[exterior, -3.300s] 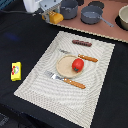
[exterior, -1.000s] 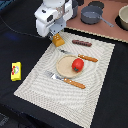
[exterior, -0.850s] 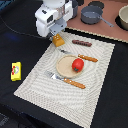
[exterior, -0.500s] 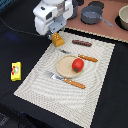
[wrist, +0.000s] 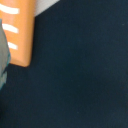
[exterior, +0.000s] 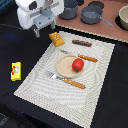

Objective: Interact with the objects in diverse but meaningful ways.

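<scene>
Tool (exterior: 44,31) hangs above the dark tabletop (exterior: 20,47), beside the bread block (exterior: 56,39) on the striped mat (exterior: 60,90) (jaws spread or pressed together, I cannot tell).

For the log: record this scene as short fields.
gripper: above the tabletop beside the bread block, fingers' state unclear
bread block: at the placemat's corner
placemat: striped, on a dark table
tomato: on the round board
round board: mid-placemat
sausage: near the placemat's far edge
yellow packet: off the placemat
</scene>
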